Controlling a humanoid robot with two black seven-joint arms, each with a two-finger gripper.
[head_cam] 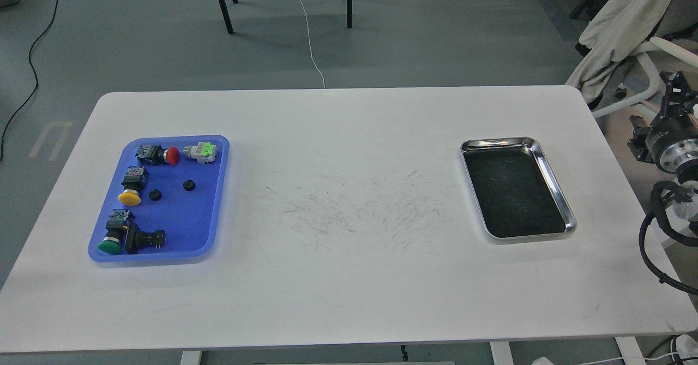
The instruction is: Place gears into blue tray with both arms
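Two small black gears [189, 185] [155, 195] lie side by side on the floor of the blue tray [215, 201], at the left of the white table. Nothing touches them. My right arm shows only at the right edge of the head view, off the table's side. Its gripper [678, 83] is small and dark, with its fingers open. My left arm and its gripper are out of view.
The blue tray also holds several push-button switches with red [172, 155], yellow [130, 197] and green [109, 246] caps. A shiny steel tray [551, 174] with a dark bottom stands at the table's right. Chairs and cables lie on the floor beyond the table.
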